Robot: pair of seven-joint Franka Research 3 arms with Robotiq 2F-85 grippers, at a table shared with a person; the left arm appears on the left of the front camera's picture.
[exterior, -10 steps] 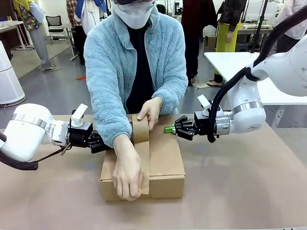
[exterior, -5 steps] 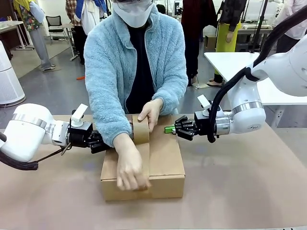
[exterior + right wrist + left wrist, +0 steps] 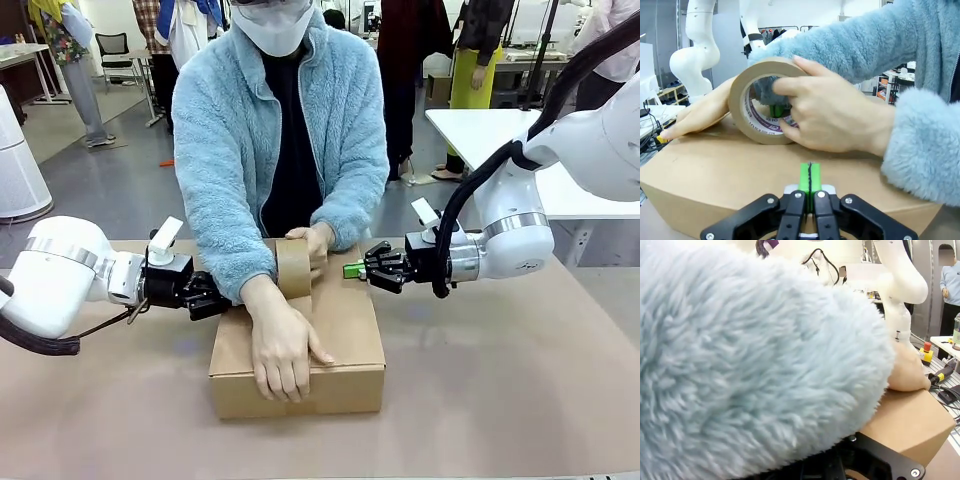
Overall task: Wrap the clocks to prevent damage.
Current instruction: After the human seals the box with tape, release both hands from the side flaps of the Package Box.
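Sliding back up the cardboard box [image 3: 300,345], the person's hand [image 3: 283,350] is pressing tape between the right gripper [image 3: 352,269], pads together, and the seemingly closed left gripper [image 3: 228,301]; cutting comes next.

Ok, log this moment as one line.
box: on table, taped by person | tape roll: held upright on box top | left hand: shut, beside box | right hand: shut, beside box
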